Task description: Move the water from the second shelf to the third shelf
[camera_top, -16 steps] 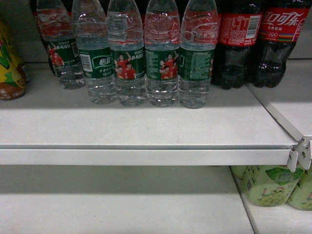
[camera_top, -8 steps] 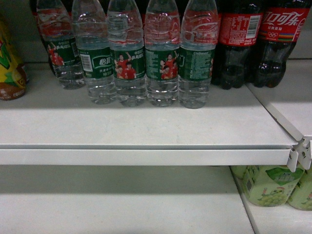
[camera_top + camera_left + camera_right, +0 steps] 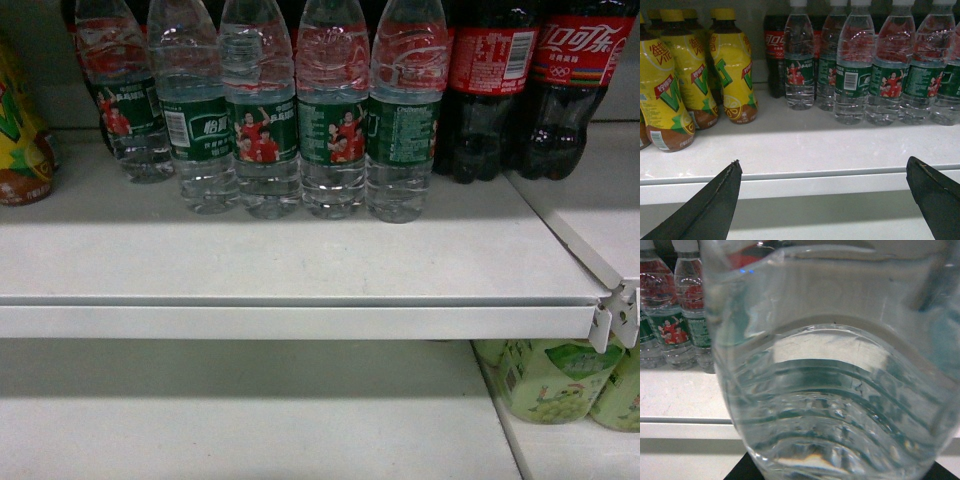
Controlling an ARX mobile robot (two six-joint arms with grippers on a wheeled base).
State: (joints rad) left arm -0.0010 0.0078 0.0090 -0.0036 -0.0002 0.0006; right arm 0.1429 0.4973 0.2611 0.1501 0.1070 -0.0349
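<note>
Up close, the right jaws (image 3: 840,472) grasp the water (image 3: 840,380), which fills the right wrist view, only dark jaw tips showing below its base. Left jaws (image 3: 827,187) hang released, wide apart, before the shelf edge (image 3: 800,180). Beyond them stand more water bottles (image 3: 890,75), left of them yellow drink bottles (image 3: 735,75).

Clear glossy ribbed plastic water (image 3: 840,390), matt white shelf (image 3: 300,265)

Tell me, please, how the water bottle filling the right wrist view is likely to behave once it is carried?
The water bottle looks full, so probably heavy for its size. Its thin clear ribbed wall may flex under squeeze. Smooth plastic could slip.
</note>
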